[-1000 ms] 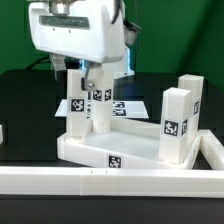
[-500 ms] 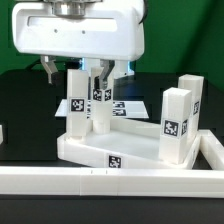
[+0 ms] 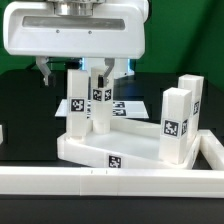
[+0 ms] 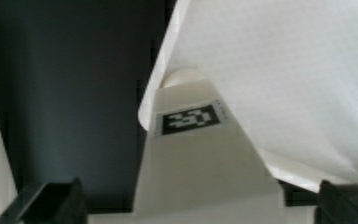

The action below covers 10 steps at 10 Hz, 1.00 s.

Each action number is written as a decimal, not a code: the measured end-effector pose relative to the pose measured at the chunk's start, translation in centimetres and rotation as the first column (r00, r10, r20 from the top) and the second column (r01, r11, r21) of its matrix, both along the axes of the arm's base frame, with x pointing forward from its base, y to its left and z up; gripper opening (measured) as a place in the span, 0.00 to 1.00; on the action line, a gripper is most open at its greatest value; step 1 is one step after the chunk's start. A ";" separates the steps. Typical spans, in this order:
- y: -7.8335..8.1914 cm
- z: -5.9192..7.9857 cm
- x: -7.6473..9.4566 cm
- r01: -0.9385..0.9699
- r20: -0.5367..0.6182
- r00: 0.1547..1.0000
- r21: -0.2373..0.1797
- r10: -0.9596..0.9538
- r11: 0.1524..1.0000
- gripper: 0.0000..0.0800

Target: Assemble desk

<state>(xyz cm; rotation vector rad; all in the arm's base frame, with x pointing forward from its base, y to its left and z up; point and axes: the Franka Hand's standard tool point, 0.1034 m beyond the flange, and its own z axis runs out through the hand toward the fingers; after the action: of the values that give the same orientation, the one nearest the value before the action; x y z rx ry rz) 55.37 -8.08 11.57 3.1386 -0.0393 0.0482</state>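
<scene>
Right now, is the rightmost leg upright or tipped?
Upright. The leg stands vertical on the slab corner, tag facing the exterior camera. Whether it is fully seated: cannot tell.

Long white rail (image 3: 60, 180) along front; marker board (image 3: 128, 107) behind, flat.

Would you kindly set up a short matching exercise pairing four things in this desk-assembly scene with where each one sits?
Things:
1. large white plastic rectangular desk slab
2. two square white post legs under the gripper
3. square white post leg with two tags
4. long white rail

Places:
A. nearest the camera
B. standing at the slab's corner on the exterior view's right
C. flat on the black table
D. upright at the slab's far side

Pairs: 1-C, 2-D, 3-B, 4-A
</scene>
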 end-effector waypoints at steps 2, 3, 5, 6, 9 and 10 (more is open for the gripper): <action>0.1 0.0 0.0 -0.032 0.000 0.999 0.000 0.032 0.999 0.78; 0.0 0.0 0.0 -0.031 0.000 1.000 0.000 0.031 1.000 0.54; 0.0 0.0 0.0 -0.018 0.001 1.000 0.001 0.018 1.000 0.36; 0.0 0.0 0.0 -0.010 0.001 1.000 0.001 0.010 1.000 0.36; -0.3 0.0 0.0 0.157 -0.003 0.988 0.035 -0.157 0.987 0.36; -0.4 0.0 -0.1 0.261 -0.007 0.965 0.045 -0.261 0.964 0.36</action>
<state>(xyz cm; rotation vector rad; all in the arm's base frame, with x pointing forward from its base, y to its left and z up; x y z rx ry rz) 55.31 -8.48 11.61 3.1470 -0.4587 0.0447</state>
